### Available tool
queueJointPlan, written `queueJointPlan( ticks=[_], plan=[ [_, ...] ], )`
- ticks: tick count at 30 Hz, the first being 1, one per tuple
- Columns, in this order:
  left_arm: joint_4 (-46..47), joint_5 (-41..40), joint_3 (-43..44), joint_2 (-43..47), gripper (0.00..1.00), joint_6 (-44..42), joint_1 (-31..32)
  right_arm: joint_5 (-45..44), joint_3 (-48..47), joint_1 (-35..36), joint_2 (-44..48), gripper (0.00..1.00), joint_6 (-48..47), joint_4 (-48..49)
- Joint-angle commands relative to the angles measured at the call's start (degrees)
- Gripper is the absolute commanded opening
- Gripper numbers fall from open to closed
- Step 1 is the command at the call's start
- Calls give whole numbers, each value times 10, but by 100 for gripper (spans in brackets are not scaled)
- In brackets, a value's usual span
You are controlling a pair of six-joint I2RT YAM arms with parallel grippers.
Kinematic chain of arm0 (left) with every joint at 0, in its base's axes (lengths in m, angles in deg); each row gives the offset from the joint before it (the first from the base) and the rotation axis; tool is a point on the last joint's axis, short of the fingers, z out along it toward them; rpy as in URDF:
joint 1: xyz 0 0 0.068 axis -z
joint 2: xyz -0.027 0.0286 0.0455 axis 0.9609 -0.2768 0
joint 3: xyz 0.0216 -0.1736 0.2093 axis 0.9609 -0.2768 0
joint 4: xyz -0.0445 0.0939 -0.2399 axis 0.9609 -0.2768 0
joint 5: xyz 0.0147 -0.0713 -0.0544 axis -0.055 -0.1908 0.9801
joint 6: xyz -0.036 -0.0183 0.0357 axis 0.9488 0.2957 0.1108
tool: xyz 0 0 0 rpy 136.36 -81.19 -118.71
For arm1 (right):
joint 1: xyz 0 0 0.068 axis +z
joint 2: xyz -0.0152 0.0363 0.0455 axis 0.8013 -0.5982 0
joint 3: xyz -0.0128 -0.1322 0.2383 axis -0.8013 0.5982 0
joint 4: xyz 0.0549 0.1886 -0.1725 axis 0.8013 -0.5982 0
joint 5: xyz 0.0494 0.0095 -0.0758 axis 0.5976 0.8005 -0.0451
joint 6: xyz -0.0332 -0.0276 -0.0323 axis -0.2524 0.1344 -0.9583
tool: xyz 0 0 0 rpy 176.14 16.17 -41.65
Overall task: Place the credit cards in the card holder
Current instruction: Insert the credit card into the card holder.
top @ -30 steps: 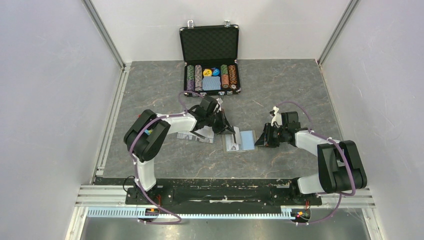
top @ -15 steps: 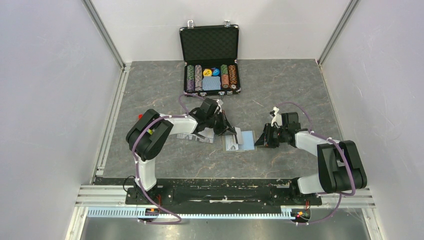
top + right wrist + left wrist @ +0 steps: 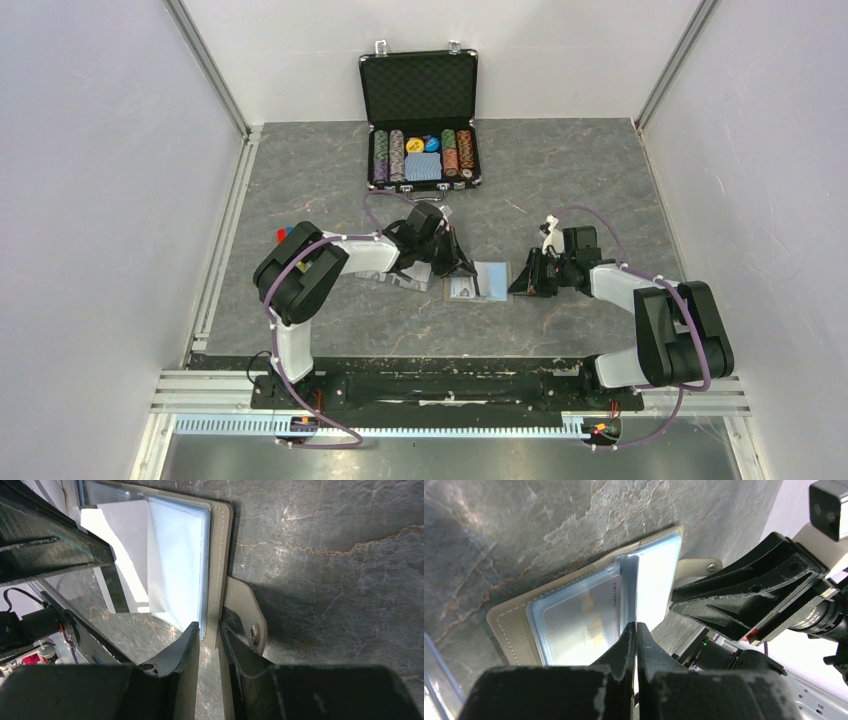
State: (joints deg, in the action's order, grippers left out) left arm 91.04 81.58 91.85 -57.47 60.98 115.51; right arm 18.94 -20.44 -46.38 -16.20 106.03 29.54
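The taupe card holder (image 3: 492, 281) lies open on the table between the arms, light blue sleeves up. One credit card (image 3: 584, 625) with a gold mark sits inside its left sleeve. My left gripper (image 3: 461, 268) is shut on the other whitish card (image 3: 122, 540) and holds it on edge over the holder's fold; in the left wrist view the jaws (image 3: 636, 626) pinch it thin. My right gripper (image 3: 519, 282) is part open around the holder's right edge (image 3: 216, 580), just beside the tab clasp (image 3: 245, 612).
An open black poker-chip case (image 3: 420, 130) with chips and a blue deck stands at the back. Clear plastic sleeves (image 3: 392, 274) lie just left of the holder, under the left arm. Grey walls stand on both sides.
My left gripper has moved only a little with the card, still over the holder's fold. The right gripper has stayed on the holder's edge.
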Motion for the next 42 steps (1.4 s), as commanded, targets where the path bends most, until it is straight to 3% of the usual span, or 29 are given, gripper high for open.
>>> queueJointPlan(
  ticks=[1, 16, 25, 36, 42],
  plan=[
    [-74, -26, 4, 35, 2, -22, 14, -6, 15, 0, 1, 23, 0, 0],
    [-91, -19, 36, -4, 2, -34, 37, 7, 30, 0, 8, 22, 3, 10],
    [-129, -57, 58, -11, 2, -34, 49, 20, 42, -1, 7, 22, 7, 22],
    [-278, -115, 143, -9, 44, -112, 68, 23, 46, 0, 11, 22, 7, 25],
    [-370, -144, 205, -21, 55, -162, 73, 24, 45, 0, 12, 21, 7, 25]
  ],
)
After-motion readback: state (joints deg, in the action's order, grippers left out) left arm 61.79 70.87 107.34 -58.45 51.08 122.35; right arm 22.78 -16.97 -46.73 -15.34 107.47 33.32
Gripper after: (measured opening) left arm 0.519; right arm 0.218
